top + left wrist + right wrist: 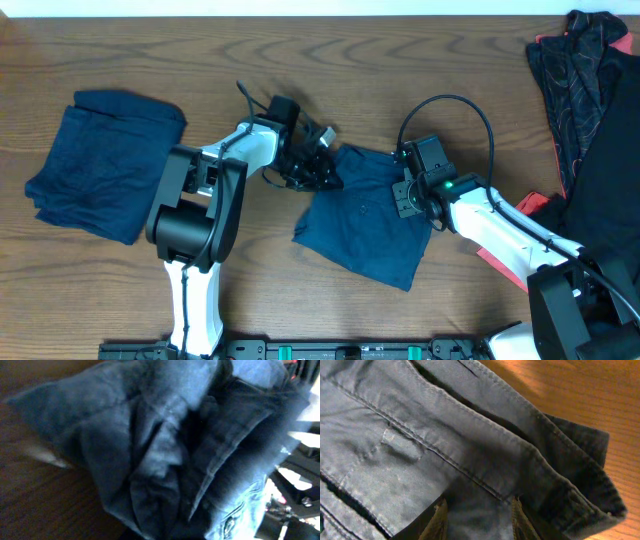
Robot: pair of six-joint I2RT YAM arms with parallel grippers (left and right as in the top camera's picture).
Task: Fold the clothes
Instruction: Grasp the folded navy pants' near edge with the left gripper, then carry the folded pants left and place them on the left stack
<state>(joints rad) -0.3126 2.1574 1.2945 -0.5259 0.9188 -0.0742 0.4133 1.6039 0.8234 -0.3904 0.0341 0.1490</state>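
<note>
Wooden table, seen from above. At centre frame a navy garment lies spread. Its bunched upper-left corner is clamped in the left gripper. On its upper-right edge rests the right gripper, fingers partly apart with cloth between them; I cannot tell if it grips. At left lies a folded navy pile, and at far right black-and-red clothes.

Left claw tips hidden in navy garment — blurred.

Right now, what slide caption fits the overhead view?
A dark navy-blue cloth garment at centre of brown wooden table, folded navy garment at left, black red-trimmed clothes at right.
</note>
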